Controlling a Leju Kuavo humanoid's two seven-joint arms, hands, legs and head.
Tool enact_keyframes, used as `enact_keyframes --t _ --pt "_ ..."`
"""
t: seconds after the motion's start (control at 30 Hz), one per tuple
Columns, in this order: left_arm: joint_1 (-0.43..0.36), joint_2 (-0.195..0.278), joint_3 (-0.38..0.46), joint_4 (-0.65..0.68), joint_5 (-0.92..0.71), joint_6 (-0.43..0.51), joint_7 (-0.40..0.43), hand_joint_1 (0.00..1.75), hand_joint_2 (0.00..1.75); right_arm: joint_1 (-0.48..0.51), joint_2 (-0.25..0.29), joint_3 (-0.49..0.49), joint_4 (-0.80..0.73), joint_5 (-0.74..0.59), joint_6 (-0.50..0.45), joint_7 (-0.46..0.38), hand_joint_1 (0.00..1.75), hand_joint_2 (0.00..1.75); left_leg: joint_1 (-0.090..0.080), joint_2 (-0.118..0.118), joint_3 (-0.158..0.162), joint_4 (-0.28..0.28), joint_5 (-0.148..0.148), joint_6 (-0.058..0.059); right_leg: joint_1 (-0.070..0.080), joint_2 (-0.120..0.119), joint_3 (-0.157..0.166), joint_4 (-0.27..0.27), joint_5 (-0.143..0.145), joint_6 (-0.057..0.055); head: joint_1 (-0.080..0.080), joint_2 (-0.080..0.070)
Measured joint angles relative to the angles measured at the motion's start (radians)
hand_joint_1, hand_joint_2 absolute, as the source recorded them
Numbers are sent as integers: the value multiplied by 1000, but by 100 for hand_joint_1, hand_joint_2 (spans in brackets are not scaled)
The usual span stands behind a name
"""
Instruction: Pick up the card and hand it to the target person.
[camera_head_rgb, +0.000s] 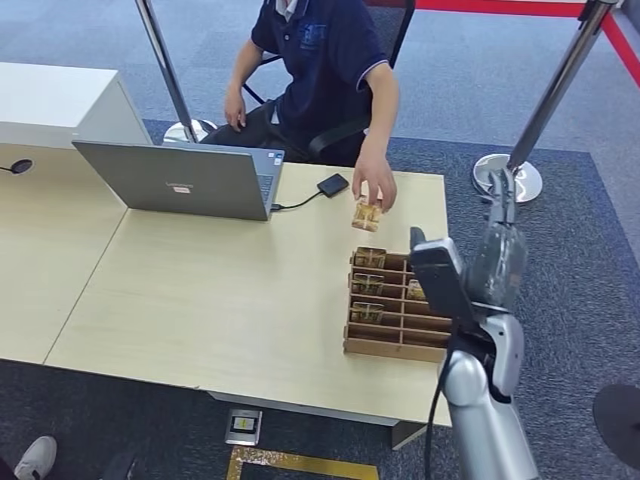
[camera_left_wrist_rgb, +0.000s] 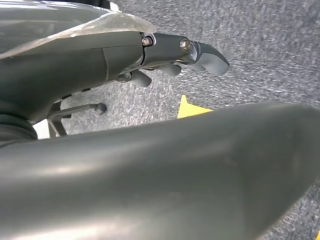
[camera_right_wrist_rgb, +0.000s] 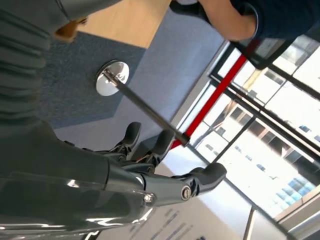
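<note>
Person's hand (camera_head_rgb: 375, 180) holds card (camera_head_rgb: 366, 215) above table (camera_head_rgb: 226, 290).

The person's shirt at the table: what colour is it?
Dark navy blue, with a thin pale edge on the sleeve; the shirt shows best in the head view.

floor: grey-blue carpet (camera_head_rgb: 483, 80) | furniture: light wooden table (camera_head_rgb: 211, 300) | windows (camera_right_wrist_rgb: 271, 165): bright daylight
</note>
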Motion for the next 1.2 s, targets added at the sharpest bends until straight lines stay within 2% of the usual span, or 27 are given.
enact_keyframes --t 0.13,0.23,0.37,0.47,0.57,0.67,0.77,0.87,0.97,1.13,1.17,1.2 --pt "10 1 0 0 13 5 6 0 0 255 -7 -96 -257 10 0 48 0 0 0 0 0 0 -2 0 0 0 0 0 -3 0 0 0" --pt "12 1 1 0 17 9 17 0 0 401 0 -171 -396 33 18 79 0 0 0 0 0 -1 -3 -1 -1 0 0 0 -4 0 0 0" --pt "13 2 3 -1 24 10 29 0 0 509 24 -286 -468 39 71 85 0 0 1 1 1 -1 -3 -1 -1 0 1 0 -4 -1 0 0" --pt "16 3 8 -2 39 11 30 0 0 538 60 -406 -456 21 146 50 0 0 1 2 2 -1 -3 -1 0 0 2 1 -4 -2 0 0" --pt "15 1 16 -2 56 16 30 0 0 492 80 -565 -308 31 200 16 0 0 2 2 4 -1 -3 -1 0 0 4 0 -4 -2 0 0" --pt "16 -3 27 -2 66 23 30 0 0 402 60 -757 6 59 179 16 0 0 2 2 5 -1 -3 0 1 0 6 -1 -4 -1 0 0" --pt "13 -5 33 -2 69 23 30 0 0 321 15 -892 343 64 176 62 0 0 1 2 6 -1 -3 0 0 0 6 -1 -4 -1 0 0" --pt "11 -5 33 -2 67 19 29 0 0 272 -7 -992 601 31 252 189 0 0 1 2 6 -1 -4 0 0 0 6 -1 -4 -2 0 0" --pt "9 -5 33 -2 60 12 27 0 0 247 -8 -1066 758 8 308 308 0 0 2 2 6 -2 -4 -1 0 0 5 1 -6 -3 0 0" --pt "6 -8 33 -1 51 8 20 0 0 215 -2 -1115 895 22 325 357 0 0 2 2 7 -3 -4 -2 0 0 5 2 -6 -5 0 0" --pt "6 -8 33 -1 50 7 21 0 44 209 -2 -1118 912 29 328 360 0 0 2 2 7 -3 -4 -2 0 0 5 2 -6 -5 0 0" --pt "6 -9 33 -1 50 7 21 0 58 207 -2 -1119 919 32 329 361 0 0 2 2 7 -3 -4 -2 0 0 5 2 -6 -5 0 0"
